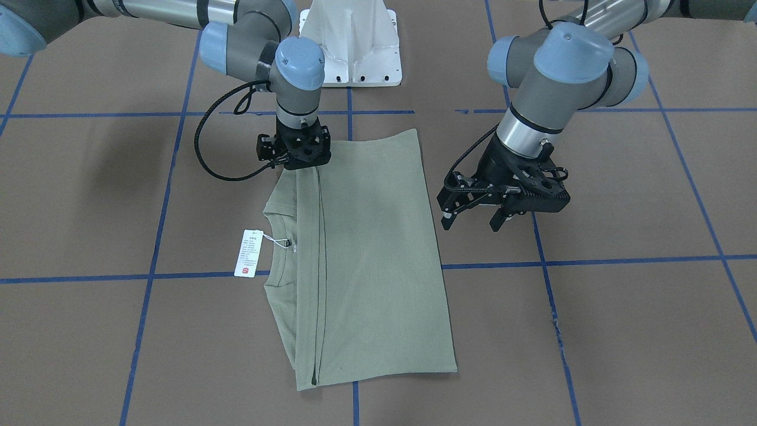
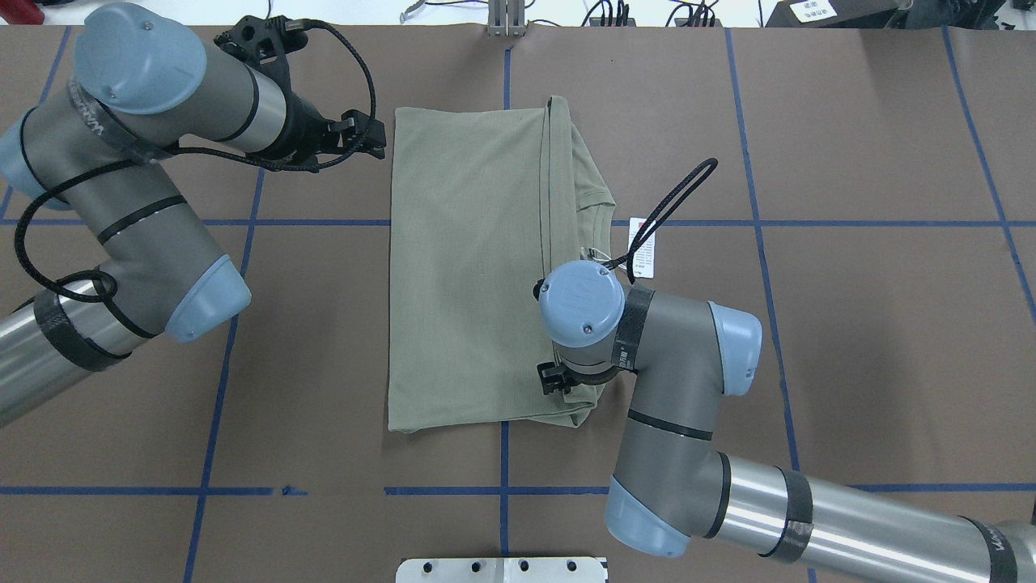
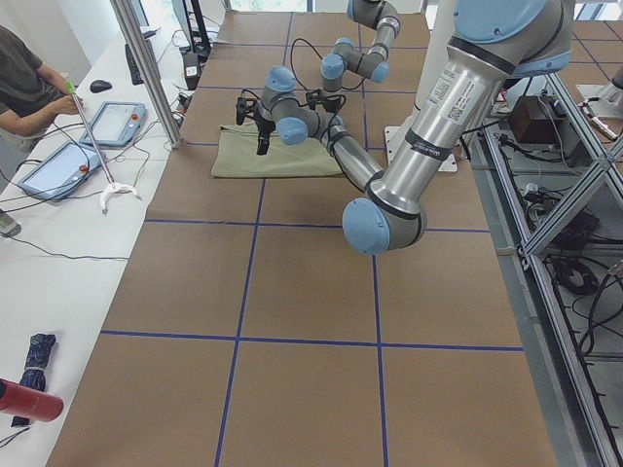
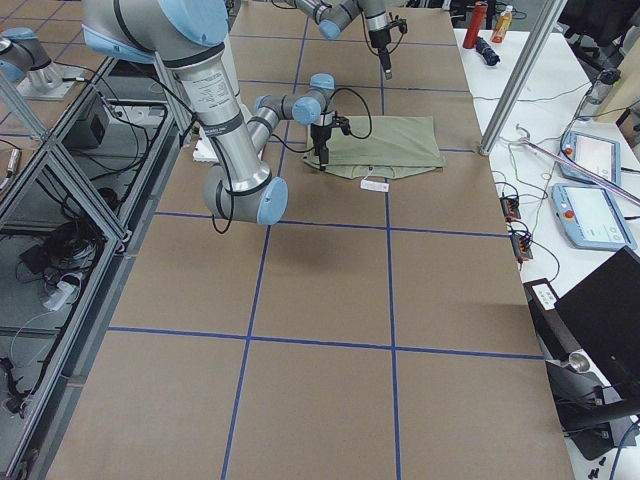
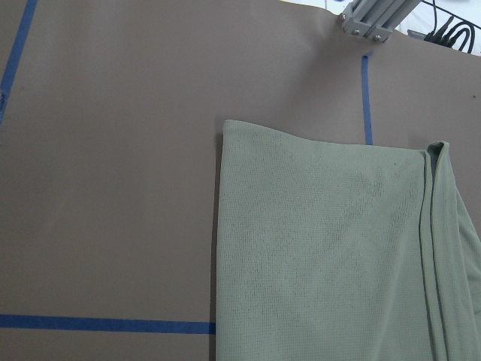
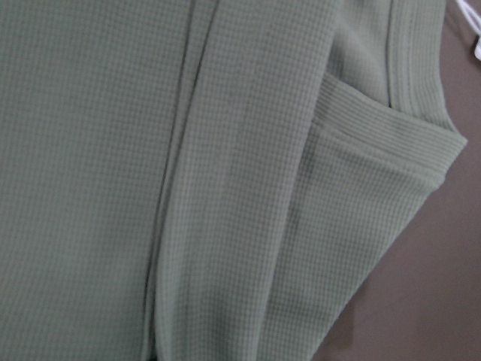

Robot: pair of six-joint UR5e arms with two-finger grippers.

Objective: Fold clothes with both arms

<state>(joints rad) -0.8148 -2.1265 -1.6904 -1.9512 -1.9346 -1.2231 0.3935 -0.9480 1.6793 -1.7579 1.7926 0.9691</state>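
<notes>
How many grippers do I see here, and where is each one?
2. The left gripper hangs open beside the shirt, off the cloth. The right gripper points down at its collar-side corner near the robot.

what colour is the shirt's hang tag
Hang tag: white with a red mark, best in the front-facing view.

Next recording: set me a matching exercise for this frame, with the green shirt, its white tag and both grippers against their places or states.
1. sage-green long-sleeved shirt
2. white paper hang tag
3. black two-finger left gripper
4. black two-finger right gripper

A. pointing down at a corner of the shirt
B. open, held over bare brown table
C. folded flat into a rectangle
D. lying beside the shirt's collar

Pairs: 1-C, 2-D, 3-B, 4-A
</notes>
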